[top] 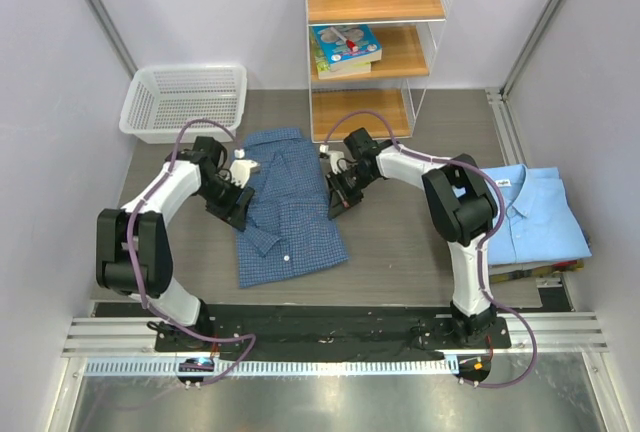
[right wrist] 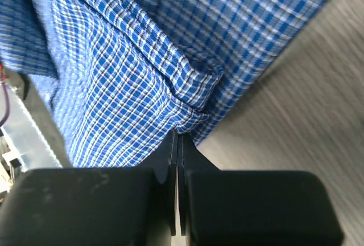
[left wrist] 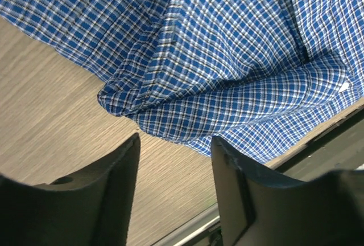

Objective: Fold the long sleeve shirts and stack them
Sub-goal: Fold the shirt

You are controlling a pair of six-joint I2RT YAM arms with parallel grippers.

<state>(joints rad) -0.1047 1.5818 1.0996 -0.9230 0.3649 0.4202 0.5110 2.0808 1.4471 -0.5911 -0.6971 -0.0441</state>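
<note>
The dark blue checked shirt (top: pixel 290 202) lies partly folded on the table between my arms. It fills the left wrist view (left wrist: pixel 227 58) and the right wrist view (right wrist: pixel 114 69). My left gripper (top: pixel 232 207) is open at the shirt's left edge. Its fingers (left wrist: pixel 128 166) hover just short of a folded cloth edge, and bare table shows between them. My right gripper (top: pixel 337 197) is at the shirt's right edge, shut on a pinch of the checked cloth (right wrist: pixel 190 118). The plain light blue shirt (top: pixel 530 214) lies folded at the far right, with its white neck label showing.
A white mesh basket (top: pixel 185 100) stands at the back left. A wooden shelf unit (top: pixel 372 42) with books and small items stands at the back centre. Grey walls close in both sides. A metal rail (top: pixel 330 337) runs along the near edge.
</note>
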